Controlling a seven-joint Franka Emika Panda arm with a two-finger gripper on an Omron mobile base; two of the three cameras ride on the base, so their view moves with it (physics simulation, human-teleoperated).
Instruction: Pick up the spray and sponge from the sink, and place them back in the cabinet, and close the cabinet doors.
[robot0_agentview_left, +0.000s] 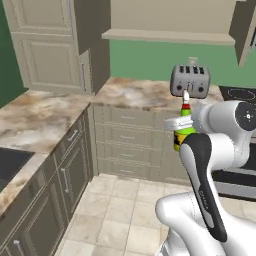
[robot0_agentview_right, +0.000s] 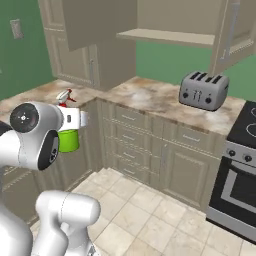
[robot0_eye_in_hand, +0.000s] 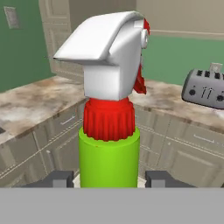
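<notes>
My gripper (robot0_eye_in_hand: 109, 180) is shut on the lime-green body of the spray (robot0_eye_in_hand: 109, 157), which stands upright with its white-and-red nozzle on top. The held spray (robot0_agentview_left: 183, 134) hangs in mid-air over the floor in front of the corner counter, beside my forearm. From the other side the spray (robot0_agentview_right: 69, 140) sits just below the gripper (robot0_agentview_right: 75, 120). The cabinet (robot0_agentview_left: 170, 35) stands open above the counter, its shelf (robot0_agentview_right: 167, 36) bare, with the cabinet doors (robot0_agentview_right: 231, 30) swung out. A corner of the dark sink (robot0_agentview_left: 7, 165) shows at the lower left. The sponge is out of view.
A grey toaster (robot0_agentview_left: 190, 81) stands on the marble counter (robot0_agentview_left: 135, 92) under the open cabinet. A black stove (robot0_agentview_right: 239, 165) is to its right. Beige drawers (robot0_agentview_right: 145, 135) line the counter front. Tiled floor (robot0_agentview_right: 150, 215) lies open ahead.
</notes>
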